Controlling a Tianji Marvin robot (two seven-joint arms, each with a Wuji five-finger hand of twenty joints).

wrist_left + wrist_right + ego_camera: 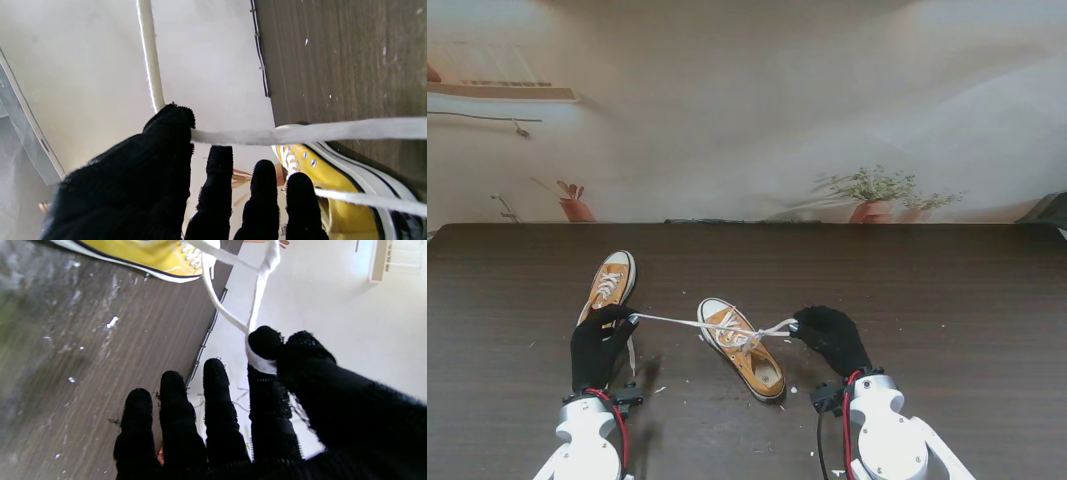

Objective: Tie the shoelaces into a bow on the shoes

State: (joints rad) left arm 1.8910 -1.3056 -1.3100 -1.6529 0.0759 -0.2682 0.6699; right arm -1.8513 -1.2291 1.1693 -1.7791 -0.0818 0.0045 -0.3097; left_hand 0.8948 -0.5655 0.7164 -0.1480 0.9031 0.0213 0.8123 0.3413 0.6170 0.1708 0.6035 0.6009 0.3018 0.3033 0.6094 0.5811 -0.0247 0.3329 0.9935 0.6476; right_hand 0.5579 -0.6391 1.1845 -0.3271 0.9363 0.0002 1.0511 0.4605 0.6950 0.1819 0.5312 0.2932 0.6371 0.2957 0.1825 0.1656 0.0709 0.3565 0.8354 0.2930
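Both hands pinch lace: left hand [599, 345] a taut strand [672, 322], right hand [830, 336] a loop [772, 328]. Overpulling drags mid-table shoe [743, 349] or collapses loop.

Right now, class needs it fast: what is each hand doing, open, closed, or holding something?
Left hand: shut on the white shoelace, pinched partway along.
Right hand: shut on the lace loop coming from the yellow shoe.

Mustard-yellow shoes [745, 348] with white toe caps and soles, white laces [689, 323], black-gloved robot hands [599, 345], dark wood-grain table [947, 290].
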